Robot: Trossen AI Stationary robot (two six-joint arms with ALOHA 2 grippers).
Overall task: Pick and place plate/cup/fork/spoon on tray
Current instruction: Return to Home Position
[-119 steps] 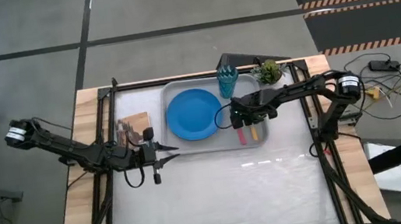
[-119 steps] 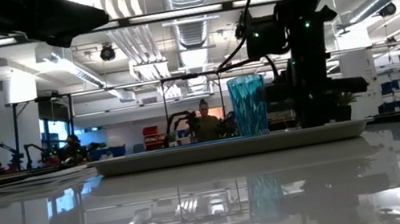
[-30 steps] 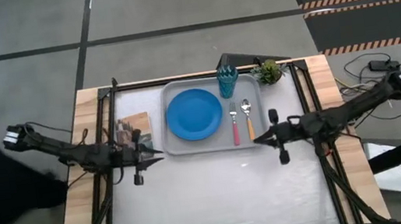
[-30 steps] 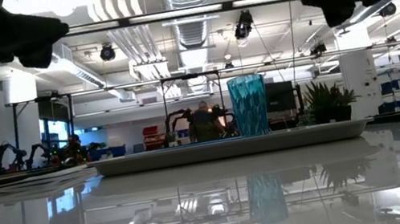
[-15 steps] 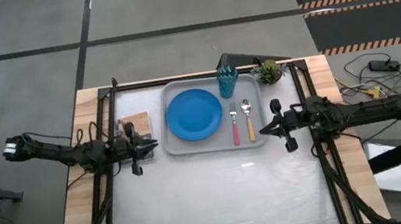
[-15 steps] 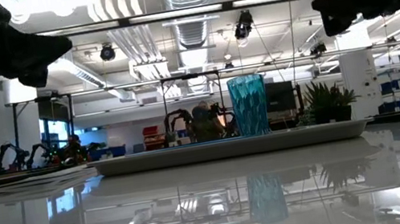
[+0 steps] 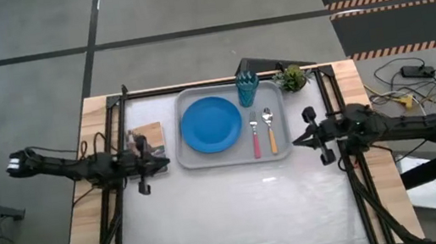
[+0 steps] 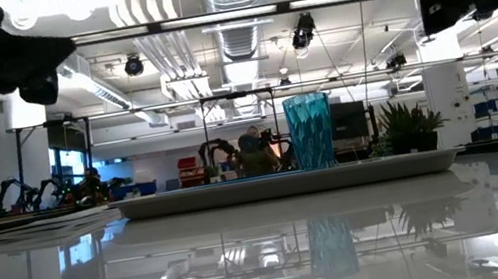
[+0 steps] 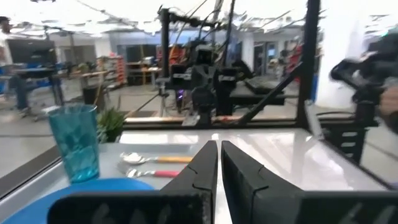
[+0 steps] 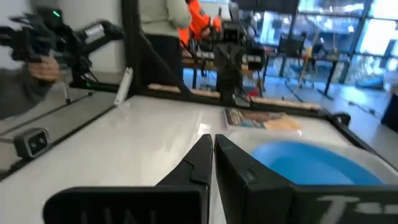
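The grey tray (image 7: 198,161) lies at the table's far middle. On it are the blue plate (image 7: 211,125), the teal cup (image 7: 247,90) at its far edge, the pink-handled fork (image 7: 255,136) and the orange-handled spoon (image 7: 270,131), side by side right of the plate. My left gripper (image 7: 168,159) is shut and empty, left of the tray. My right gripper (image 7: 293,140) is shut and empty, right of the tray. In the left wrist view the cup (image 9: 76,150), fork (image 9: 152,173), spoon (image 9: 155,159) and plate (image 9: 74,190) show beyond my shut fingers (image 9: 219,163).
A small green plant (image 7: 291,77) stands beyond the tray's far right corner. A picture card (image 7: 146,136) lies left of the tray, beside my left gripper. The near half of the table (image 7: 241,221) is bare white surface. A person shows in the room behind (image 10: 165,25).
Both arms have drawn back from the table's middle: my left gripper toward the left edge, my right gripper toward the right edge and a little toward the near edge. The plate and cup have stayed still on the tray.
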